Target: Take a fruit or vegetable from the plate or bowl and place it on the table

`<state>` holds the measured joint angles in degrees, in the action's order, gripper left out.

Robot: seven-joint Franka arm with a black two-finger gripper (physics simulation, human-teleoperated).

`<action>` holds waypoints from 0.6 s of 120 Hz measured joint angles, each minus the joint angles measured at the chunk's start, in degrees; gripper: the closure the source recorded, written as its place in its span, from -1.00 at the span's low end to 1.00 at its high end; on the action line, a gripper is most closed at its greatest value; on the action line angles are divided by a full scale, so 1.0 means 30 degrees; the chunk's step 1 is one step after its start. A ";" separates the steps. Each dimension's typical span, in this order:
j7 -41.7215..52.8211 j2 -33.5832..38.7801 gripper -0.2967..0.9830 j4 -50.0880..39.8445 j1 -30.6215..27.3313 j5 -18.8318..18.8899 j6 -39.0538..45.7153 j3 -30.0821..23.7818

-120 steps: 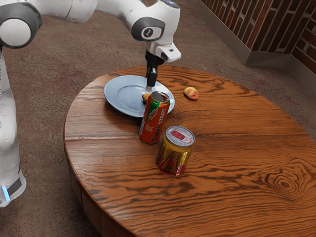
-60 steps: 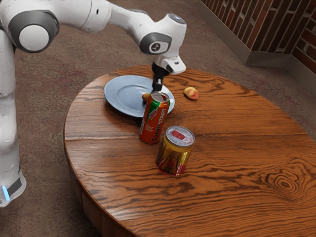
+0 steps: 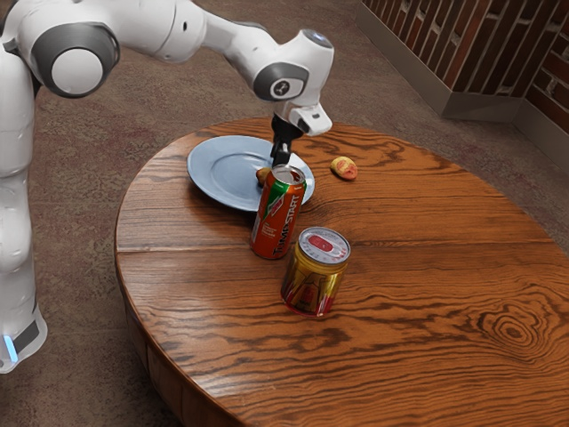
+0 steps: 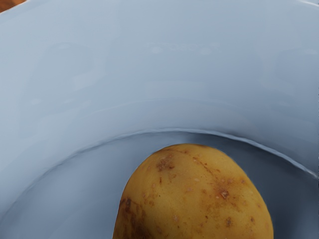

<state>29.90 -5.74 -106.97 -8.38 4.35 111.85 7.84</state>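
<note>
Yellow-brown potato (image 4: 194, 199) is on the blue plate (image 3: 218, 167), right at my end effector (image 3: 281, 161). Can't tell whether I'm wide, narrow or gripping: the orange can (image 3: 277, 218) blocks the exterior view. Progress, my call: reach about done, grasp unconfirmed. Left to do: secure the potato, lift past the rim, set down on the table (image 3: 418, 276), release.

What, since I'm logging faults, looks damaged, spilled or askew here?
Only the potato on the blue plate looks slightly off: brown blemishes mark its skin. The orange can and gold can stand upright, and I see no spill.
</note>
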 joint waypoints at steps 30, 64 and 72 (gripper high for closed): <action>0.0188 -0.0413 -0.50 0.0012 -0.0018 -0.0414 -0.0311 -0.0029; 0.0293 -0.0701 0.02 0.0047 -0.0045 -0.1131 -0.0339 0.0012; 0.0239 -0.0742 0.14 0.0052 -0.0196 -0.1437 -0.0322 0.0032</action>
<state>30.62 -7.97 -106.81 -8.97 0.04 110.88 7.94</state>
